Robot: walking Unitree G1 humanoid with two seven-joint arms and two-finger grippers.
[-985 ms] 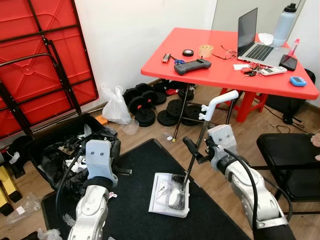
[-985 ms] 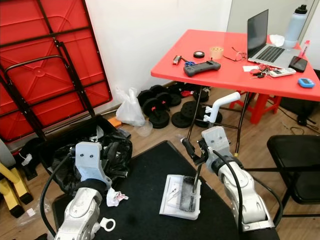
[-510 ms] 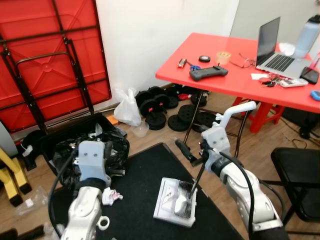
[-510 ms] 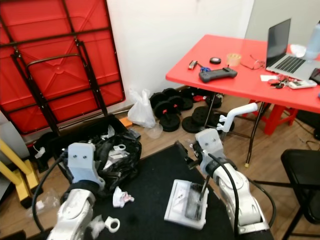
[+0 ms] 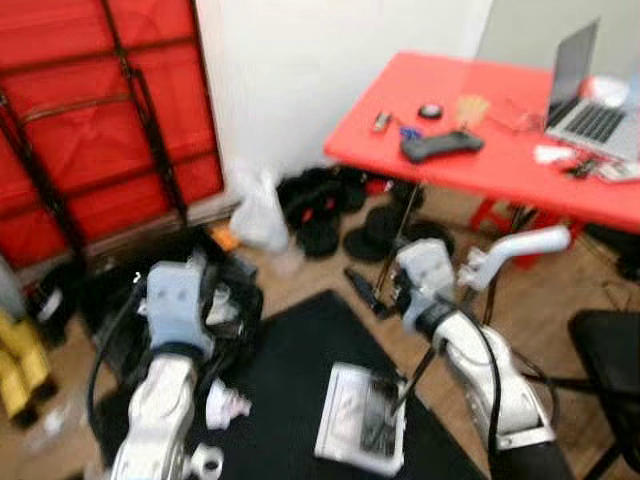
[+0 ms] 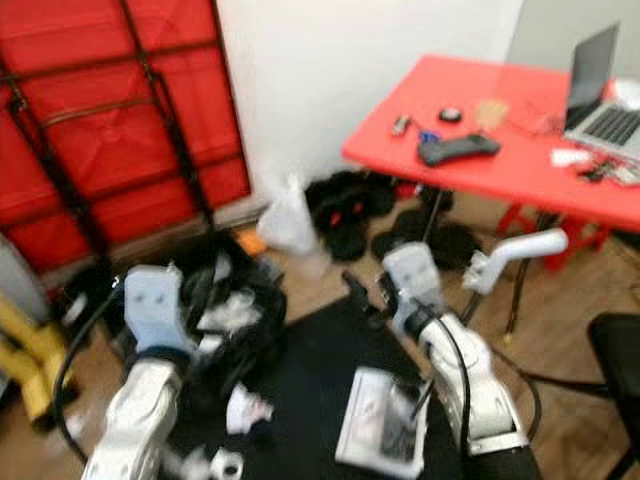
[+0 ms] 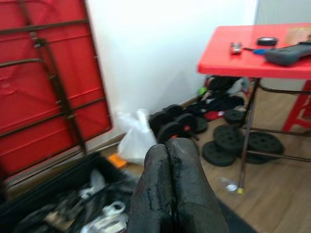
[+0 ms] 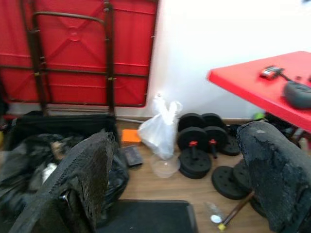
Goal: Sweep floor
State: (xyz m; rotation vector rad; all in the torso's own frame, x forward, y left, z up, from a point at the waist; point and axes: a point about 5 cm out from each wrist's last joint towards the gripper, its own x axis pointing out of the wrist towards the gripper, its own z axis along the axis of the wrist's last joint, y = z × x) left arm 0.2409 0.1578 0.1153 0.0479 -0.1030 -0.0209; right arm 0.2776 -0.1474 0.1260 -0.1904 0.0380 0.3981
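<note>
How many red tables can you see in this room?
2. One red table stands on the right with a laptop on it. The other red table is folded up, leaning against the wall on the left.

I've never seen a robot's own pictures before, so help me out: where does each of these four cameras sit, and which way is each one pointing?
Left eye view: head camera, looking down at the black mat and both silver arms.
Right eye view: its twin, same scene.
Left wrist view: along the left gripper, fingers together, toward the white bag.
Right wrist view: between the right gripper fingers, spread apart.
Both wrist views share the bag, the dumbbells and the red table.
</note>
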